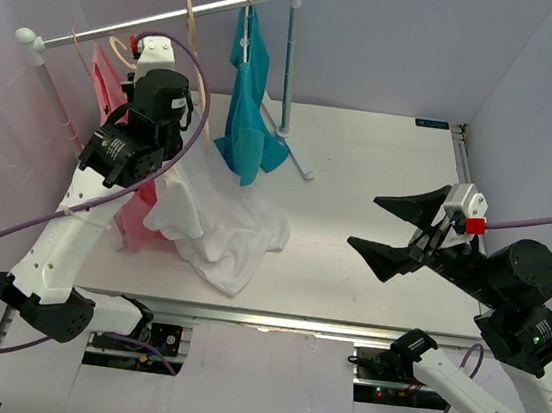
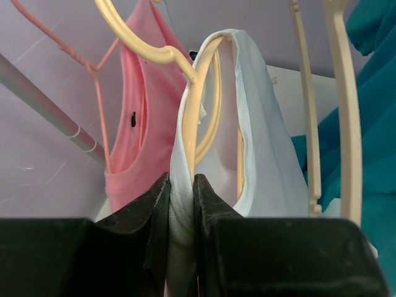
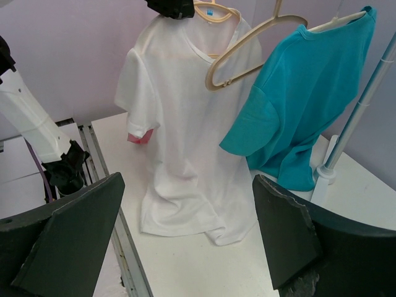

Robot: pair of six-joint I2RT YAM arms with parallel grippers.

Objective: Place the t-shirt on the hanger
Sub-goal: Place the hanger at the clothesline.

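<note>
Currently, left end effector (image 2: 181,185) pinches t-shirt (image 2: 260,136) against hanger (image 2: 193,117), right end effector (image 1: 365,222) spread; we fear the half-seated t-shirt slipping off on release.

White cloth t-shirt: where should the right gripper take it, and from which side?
Probably the white cloth t-shirt by its unheld shoulder, on the side of the teal-blue cloth garment: it hangs flat, facing the right gripper, so come from the front.
</note>
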